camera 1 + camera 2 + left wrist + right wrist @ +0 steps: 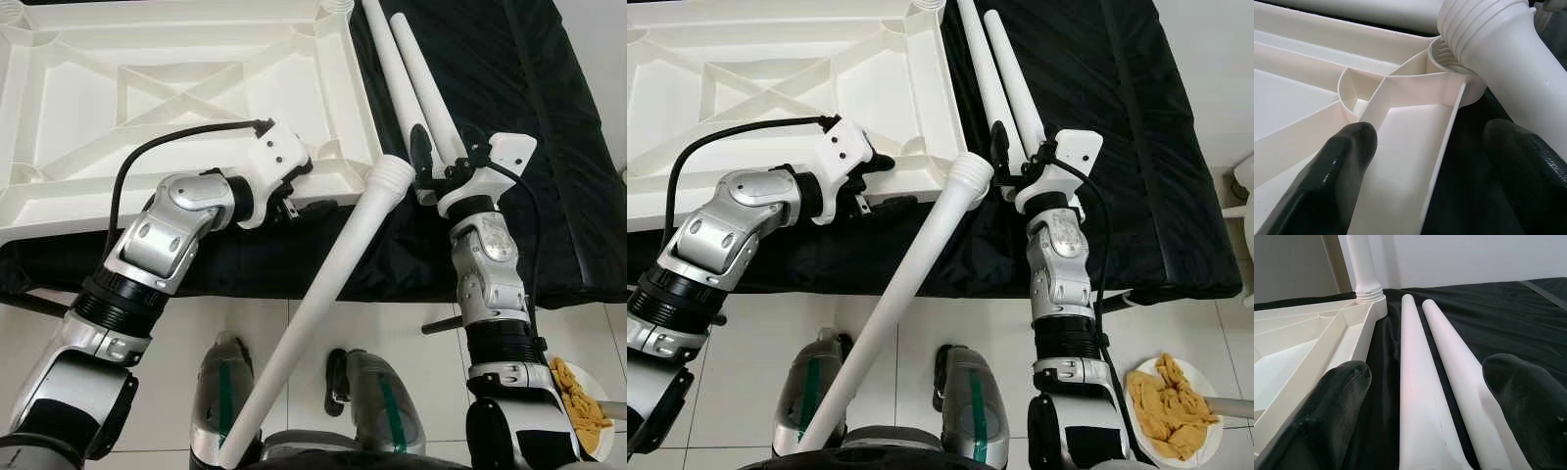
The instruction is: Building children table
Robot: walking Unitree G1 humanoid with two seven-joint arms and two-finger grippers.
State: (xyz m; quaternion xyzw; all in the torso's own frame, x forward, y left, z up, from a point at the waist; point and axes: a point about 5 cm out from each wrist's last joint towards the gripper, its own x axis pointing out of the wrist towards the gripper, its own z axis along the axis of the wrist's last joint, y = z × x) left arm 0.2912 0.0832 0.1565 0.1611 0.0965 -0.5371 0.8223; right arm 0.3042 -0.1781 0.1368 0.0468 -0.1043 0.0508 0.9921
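Note:
A white plastic table top lies upside down on a black mattress. Its near right corner socket has the threaded end of a long white leg resting against it, and that leg slants down toward my body. My left gripper is open at this corner, one finger inside the rim and the other outside. Two loose legs lie side by side on the mattress, and my open right gripper straddles them. Another leg stands upright in the far corner.
The mattress edge runs across in front of my knees, with white floor tiles below it. A white plate of yellowish pieces sits on the floor at my right. A dark bar sticks out beside my right arm.

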